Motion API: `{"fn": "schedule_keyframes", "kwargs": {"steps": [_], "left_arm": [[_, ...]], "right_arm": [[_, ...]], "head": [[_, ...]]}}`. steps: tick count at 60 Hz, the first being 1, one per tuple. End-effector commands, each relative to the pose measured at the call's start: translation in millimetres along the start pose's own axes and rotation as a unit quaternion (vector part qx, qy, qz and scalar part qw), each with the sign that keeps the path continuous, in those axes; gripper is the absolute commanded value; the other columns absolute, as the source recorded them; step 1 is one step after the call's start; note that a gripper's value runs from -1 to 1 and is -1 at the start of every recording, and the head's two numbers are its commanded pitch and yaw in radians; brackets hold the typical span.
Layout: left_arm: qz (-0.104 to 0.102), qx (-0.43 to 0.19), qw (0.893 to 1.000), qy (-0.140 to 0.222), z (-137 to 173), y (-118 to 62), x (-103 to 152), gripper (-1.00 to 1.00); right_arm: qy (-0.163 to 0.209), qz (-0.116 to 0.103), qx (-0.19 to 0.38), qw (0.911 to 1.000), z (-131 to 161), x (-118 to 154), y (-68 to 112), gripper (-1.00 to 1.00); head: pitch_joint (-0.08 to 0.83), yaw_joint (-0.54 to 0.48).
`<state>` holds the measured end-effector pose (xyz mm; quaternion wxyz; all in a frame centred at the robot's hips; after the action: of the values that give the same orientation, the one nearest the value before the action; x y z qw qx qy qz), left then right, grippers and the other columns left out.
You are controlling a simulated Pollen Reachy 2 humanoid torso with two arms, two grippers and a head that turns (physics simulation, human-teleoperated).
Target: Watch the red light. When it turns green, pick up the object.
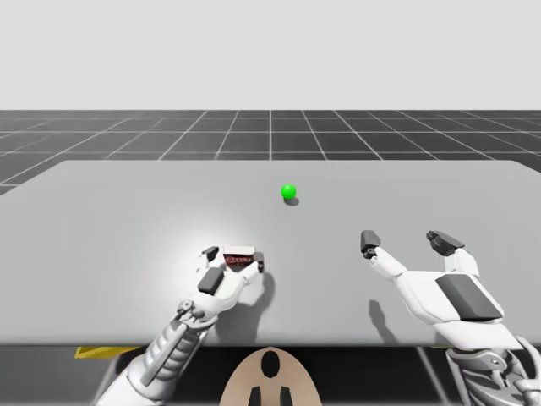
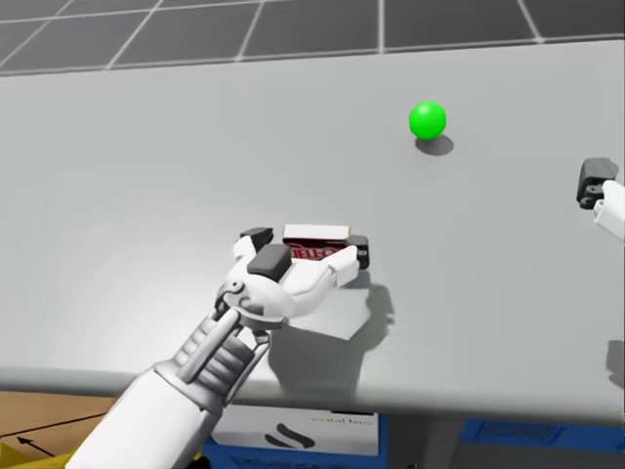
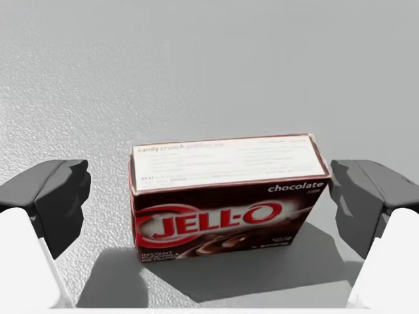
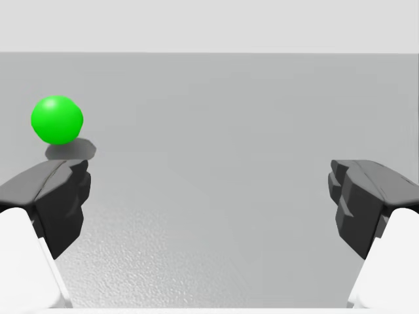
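The light [image 1: 288,192] is a green ball [image 2: 427,119] on the grey table [image 1: 127,211], near its middle. A small dark brown box [image 1: 239,256] with a white top and red print stands on its long narrow side at the front left [image 2: 314,233]. My left gripper [image 1: 234,259] is open around it [image 2: 307,244]. In the left wrist view the box [image 3: 229,160] sits between the fingers of the left gripper [image 3: 211,196], with a gap on one side. My right gripper [image 1: 407,243] hovers open and holds nothing at the front right. The green ball [image 4: 57,119] lies ahead of the right gripper [image 4: 209,203], off to one side.
The table's front edge [image 2: 322,396] runs just below my left wrist. Bare table surface lies between the two arms and behind the ball. Blue and white items [image 2: 293,430] show on the floor under the table edge.
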<state>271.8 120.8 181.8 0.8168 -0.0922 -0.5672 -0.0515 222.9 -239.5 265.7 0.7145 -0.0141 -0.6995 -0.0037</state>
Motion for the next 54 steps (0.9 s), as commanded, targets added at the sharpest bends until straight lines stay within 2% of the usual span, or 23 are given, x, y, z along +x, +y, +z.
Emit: {"fn": "schedule_keyframes", "kwargs": {"steps": [1,13,24,30,31,33,34,46,51,54], "left_arm": [[0.111,-0.006,0.993,0.039,-14,-59.3,-1,-1.00],[0.108,0.020,0.993,0.040,-25,-73.3,-5,-1.00],[0.106,0.056,0.991,0.053,-34,-75.6,-18,-1.00],[0.097,0.070,0.991,0.053,-36,-75.3,-20,-1.00],[0.095,0.078,0.991,0.050,-36,-75.2,-21,-0.69],[0.096,0.080,0.991,0.047,-36,-75.9,-21,0.50],[0.095,0.078,0.991,0.047,-36,-76.0,-22,0.96],[0.096,0.068,0.992,0.043,-34,-77.6,-22,0.96],[0.097,0.064,0.992,0.042,-33,-77.9,-22,0.95],[0.097,0.060,0.993,0.042,-33,-78.1,-22,0.93]], "right_arm": [[0.000,-0.008,-0.001,1.0000,1,0,0.2,-1.00],[-0.001,-0.009,-0.001,1.0000,1,0,-0.3,-1.00],[-0.001,-0.012,-0.001,0.9999,1,0,-0.7,-1.00],[-0.001,-0.013,0.000,0.9999,1,0,-1.0,-1.00],[-0.001,-0.014,0.000,0.9999,1,0,-1.3,-1.00],[-0.001,-0.014,0.000,0.9999,1,0,-1.2,-1.00],[-0.001,-0.014,0.000,0.9999,1,0,-1.5,-1.00],[-0.001,-0.014,-0.001,0.9999,1,0,-1.7,-1.00],[0.000,-0.014,-0.001,0.9999,1,0,-1.8,-1.00],[0.000,-0.014,-0.002,0.9999,1,0,-2.0,-1.00]], "head": [[0.676,0.15],[0.673,0.14],[0.672,0.15],[0.670,0.15],[0.668,0.15],[0.667,0.15],[0.665,0.15],[0.652,0.15],[0.607,0.15],[0.549,0.15]]}}
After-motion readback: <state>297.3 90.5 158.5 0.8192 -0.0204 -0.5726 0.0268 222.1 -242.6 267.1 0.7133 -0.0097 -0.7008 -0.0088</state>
